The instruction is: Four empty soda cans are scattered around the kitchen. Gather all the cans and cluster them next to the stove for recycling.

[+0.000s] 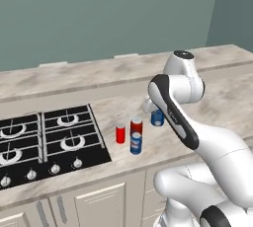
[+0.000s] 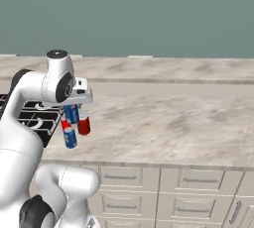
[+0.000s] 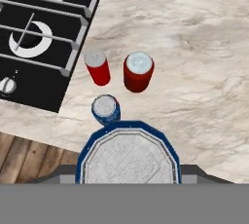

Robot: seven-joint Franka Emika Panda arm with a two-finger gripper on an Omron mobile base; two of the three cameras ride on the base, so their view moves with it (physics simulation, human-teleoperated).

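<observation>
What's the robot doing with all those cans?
The robot arm's fingers hold a blue can above the counter, near the stove. Three more cans already stand in a cluster beside the stove: two red ones and a blue one.

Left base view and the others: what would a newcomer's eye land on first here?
First, the white arm reaching over the marble counter, its gripper shut on a blue can held above the counter. Next, the three cans standing close together just right of the black stove: a slim red can nearest the stove, a wider red can beside it, and a blue-and-white can toward the counter's front edge.
</observation>
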